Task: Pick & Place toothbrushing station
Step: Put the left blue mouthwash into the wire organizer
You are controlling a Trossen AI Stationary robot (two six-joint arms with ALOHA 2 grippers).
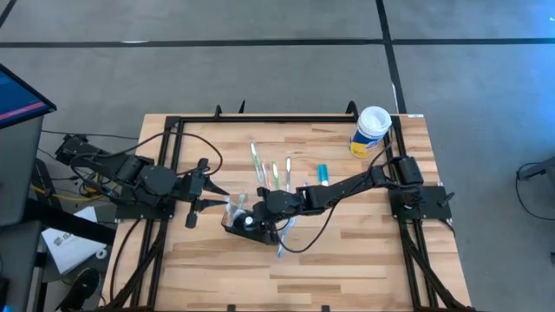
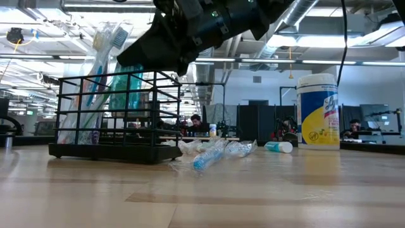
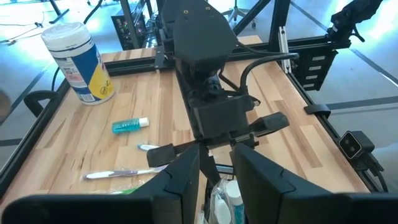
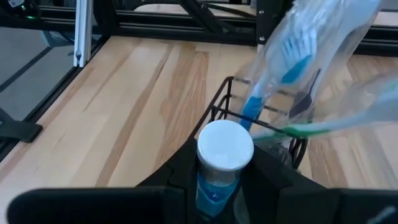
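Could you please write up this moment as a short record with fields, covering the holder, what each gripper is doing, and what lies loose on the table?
holder: black wire rack, upright on the table, wrapped toothbrushes standing in it
right gripper: above the rack, shut on a white-capped blue tube
left gripper: beside the rack
loose items: wrapped toothbrushes, small blue tube
canister: at the table's far right corner

An open-plan lab: exposed ceiling ducts (image 2: 209, 76), monitors (image 2: 253, 120) and people seated at desks (image 2: 195, 123).
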